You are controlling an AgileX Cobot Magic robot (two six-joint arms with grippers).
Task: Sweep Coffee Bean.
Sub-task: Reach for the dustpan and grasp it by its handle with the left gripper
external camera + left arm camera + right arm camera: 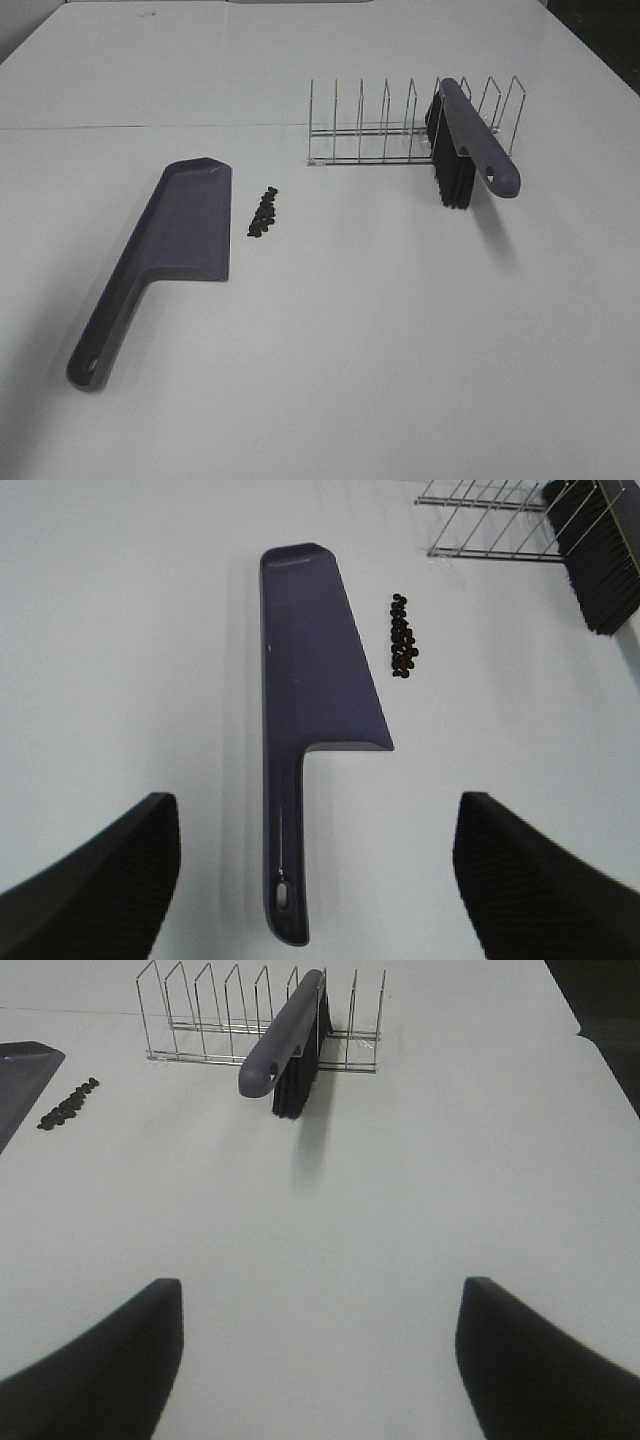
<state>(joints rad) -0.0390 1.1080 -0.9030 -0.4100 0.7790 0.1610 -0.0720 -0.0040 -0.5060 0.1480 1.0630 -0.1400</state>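
A narrow pile of dark coffee beans [263,212] lies on the white table just right of the grey-purple dustpan [175,235], which lies flat with its handle toward the front. They also show in the left wrist view, beans [403,637] beside the dustpan [305,695]. A grey-purple brush [470,140] with black bristles leans in the wire rack [400,125]; it shows in the right wrist view [285,1035] too. My left gripper [315,880] is open above the dustpan handle. My right gripper [320,1360] is open, well short of the brush. Neither shows in the high view.
The wire rack [250,1020] stands at the back right of the table. The table's right edge [600,1060] borders a dark floor. A seam [150,127] runs across the table behind the dustpan.
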